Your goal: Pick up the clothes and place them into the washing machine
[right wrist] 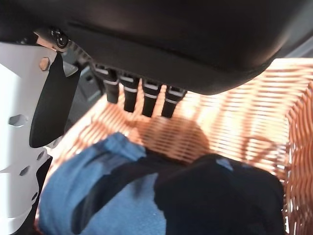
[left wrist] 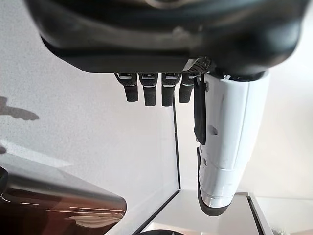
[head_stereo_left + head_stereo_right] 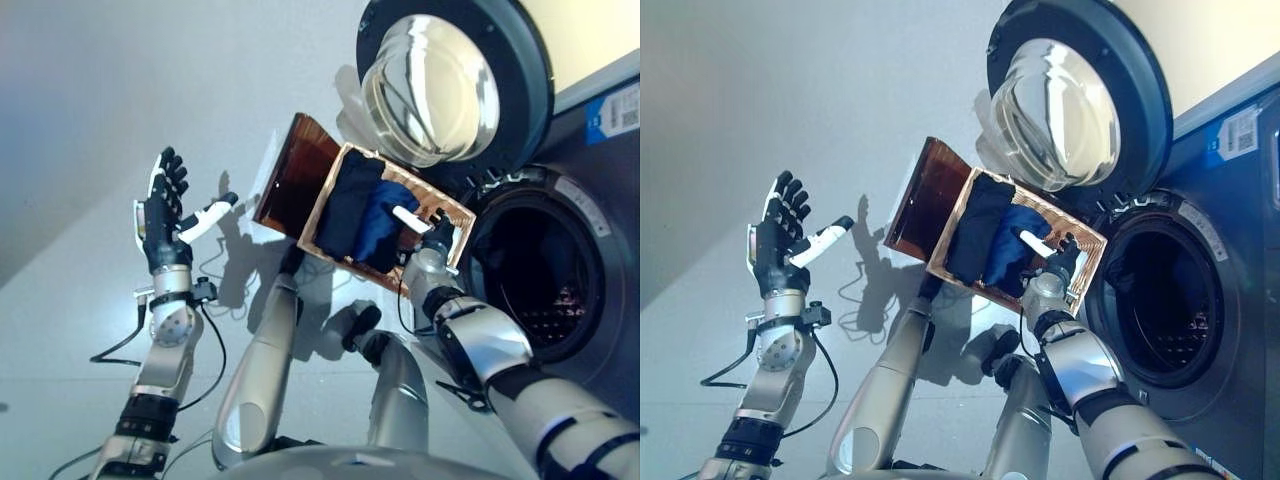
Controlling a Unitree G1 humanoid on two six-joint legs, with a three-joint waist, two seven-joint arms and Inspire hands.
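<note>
From the left eye view, the floor (image 3: 90,120) is pale grey and bare around the arms; a dark grey washing machine (image 3: 610,200) stands at the right, its round door (image 3: 450,80) swung open above the dark drum opening (image 3: 535,275); a wicker basket (image 3: 322,215) sits just beside that opening, holding the clothes (image 3: 365,215), a black piece next to a blue one; the right hand (image 3: 432,232) is over the basket's near corner, thumb out; the left hand (image 3: 165,210) is raised well apart from the basket, fingers straight and spread, holding nothing.

The right eye view shows the same layout, the basket lid (image 3: 925,195) standing open on the left side.

In the left wrist view, the fingers (image 2: 146,90) hang straight and apart over pale floor, the white-covered thumb (image 2: 230,142) beside them.

In the right wrist view, the fingers (image 1: 142,98) hang straight and loose above the woven basket floor, touching nothing; the blue and black clothes lie just below.
</note>
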